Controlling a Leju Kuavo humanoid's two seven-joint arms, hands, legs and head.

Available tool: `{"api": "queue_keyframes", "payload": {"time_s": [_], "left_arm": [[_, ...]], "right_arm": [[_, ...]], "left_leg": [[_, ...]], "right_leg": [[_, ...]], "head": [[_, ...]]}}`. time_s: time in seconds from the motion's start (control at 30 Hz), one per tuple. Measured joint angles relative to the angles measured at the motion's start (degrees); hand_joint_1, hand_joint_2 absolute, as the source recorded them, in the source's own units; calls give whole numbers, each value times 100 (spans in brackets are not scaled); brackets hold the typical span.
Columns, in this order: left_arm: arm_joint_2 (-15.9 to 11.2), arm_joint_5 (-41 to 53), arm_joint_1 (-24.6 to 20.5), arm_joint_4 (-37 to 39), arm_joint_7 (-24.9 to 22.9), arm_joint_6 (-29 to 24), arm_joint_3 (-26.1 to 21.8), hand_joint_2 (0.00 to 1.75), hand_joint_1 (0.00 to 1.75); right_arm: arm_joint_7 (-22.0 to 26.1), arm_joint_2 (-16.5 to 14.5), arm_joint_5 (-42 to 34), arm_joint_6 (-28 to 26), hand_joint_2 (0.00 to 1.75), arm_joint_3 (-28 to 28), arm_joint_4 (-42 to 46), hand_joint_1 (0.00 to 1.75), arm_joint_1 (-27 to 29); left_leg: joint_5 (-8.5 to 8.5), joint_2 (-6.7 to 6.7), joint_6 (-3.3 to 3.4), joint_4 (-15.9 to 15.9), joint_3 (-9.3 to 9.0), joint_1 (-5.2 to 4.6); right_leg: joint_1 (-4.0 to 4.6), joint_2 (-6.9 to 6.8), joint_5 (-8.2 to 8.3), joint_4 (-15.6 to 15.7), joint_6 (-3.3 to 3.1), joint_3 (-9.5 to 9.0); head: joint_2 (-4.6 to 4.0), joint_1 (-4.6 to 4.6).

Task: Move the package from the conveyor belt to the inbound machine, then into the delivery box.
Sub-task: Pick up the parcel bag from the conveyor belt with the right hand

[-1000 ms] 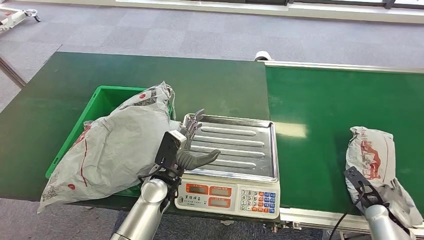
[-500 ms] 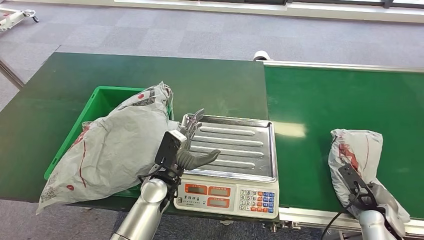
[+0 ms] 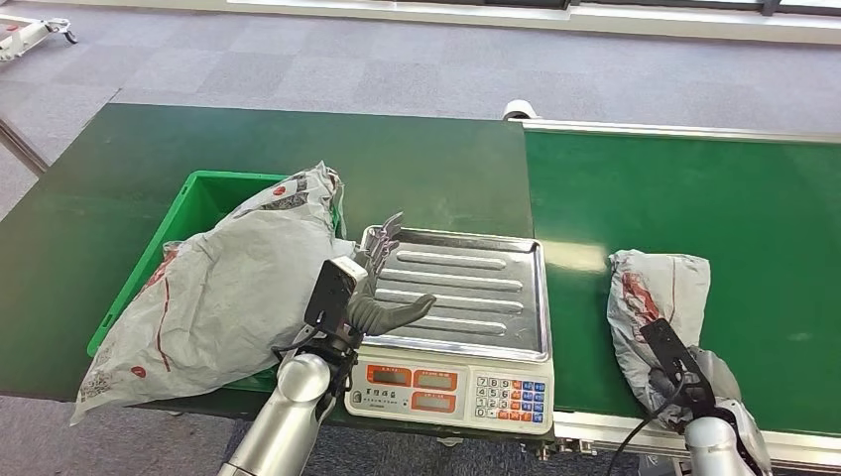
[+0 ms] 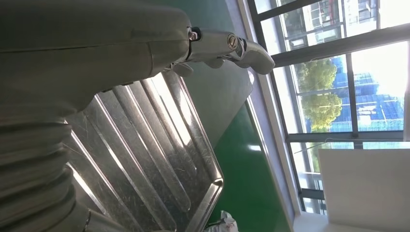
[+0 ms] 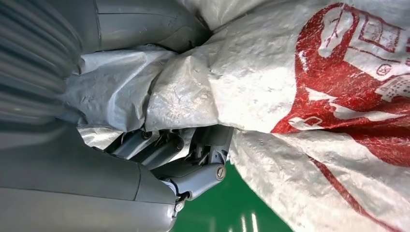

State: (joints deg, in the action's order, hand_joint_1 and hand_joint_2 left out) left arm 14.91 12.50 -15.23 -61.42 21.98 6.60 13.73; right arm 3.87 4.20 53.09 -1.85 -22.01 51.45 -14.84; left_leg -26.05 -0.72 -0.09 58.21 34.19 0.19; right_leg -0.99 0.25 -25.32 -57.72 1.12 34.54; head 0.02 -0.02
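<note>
A grey plastic package with red print (image 3: 660, 297) (image 5: 309, 96) hangs over the near part of the green conveyor belt (image 3: 714, 198), gripped at its near end by my right hand (image 3: 684, 382) (image 5: 183, 154). The scale with its steel tray (image 3: 466, 288) (image 4: 159, 159) stands left of the belt, its tray bare. My left hand (image 3: 382, 297) (image 4: 145, 53) hovers over the tray's left edge, fingers spread and holding nothing. A bigger grey package (image 3: 228, 288) fills the green delivery box (image 3: 198, 203) on the left.
The scale's keypad and displays (image 3: 456, 387) face me at the table's front edge. A dark green table (image 3: 298, 149) carries the box and scale. Grey carpet floor (image 3: 397, 59) lies beyond. Windows show in the left wrist view.
My right hand has carried the package leftward along the belt, nearer the scale. The left hand has stayed over the tray's left edge.
</note>
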Motion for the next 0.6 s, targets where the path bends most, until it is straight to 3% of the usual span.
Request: {"api": "queue_keyframes", "payload": {"time_s": [0.17, 0.3, 0.47, 0.6], "left_arm": [[0, -37, 1, 2, 108, -40, -1, 175, 0], [0, -48, 0, 5, 168, -49, -1, 175, 0], [7, -107, -31, 79, 375, -67, -1, 175, 0], [47, -338, -174, 183, 777, -428, -3, 175, 0]], "right_arm": [[895, -100, -668, -811, 175, 51, 392, 175, 54], [1319, -172, -1070, -1162, 175, 68, 773, 175, 114], [2624, -357, -2379, -1742, 175, 68, 1481, 175, 312], [3220, -524, -3156, -1910, 175, 83, 2203, 175, 435]], "left_leg": [[0, -2, 0, 0, 6, -1], [0, -3, 0, 0, 8, -1], [0, -3, 0, 0, 11, -1], [0, -1, 0, 0, 12, -1]], "right_leg": [[-1, -1, 0, 0, 0, 6], [-1, -1, -1, 0, 1, 8], [-1, 0, -2, 0, 1, 15], [-1, 0, -1, -1, 1, 16]], "head": [[0, -1], [0, 0], [0, -2], [0, -1]]}}
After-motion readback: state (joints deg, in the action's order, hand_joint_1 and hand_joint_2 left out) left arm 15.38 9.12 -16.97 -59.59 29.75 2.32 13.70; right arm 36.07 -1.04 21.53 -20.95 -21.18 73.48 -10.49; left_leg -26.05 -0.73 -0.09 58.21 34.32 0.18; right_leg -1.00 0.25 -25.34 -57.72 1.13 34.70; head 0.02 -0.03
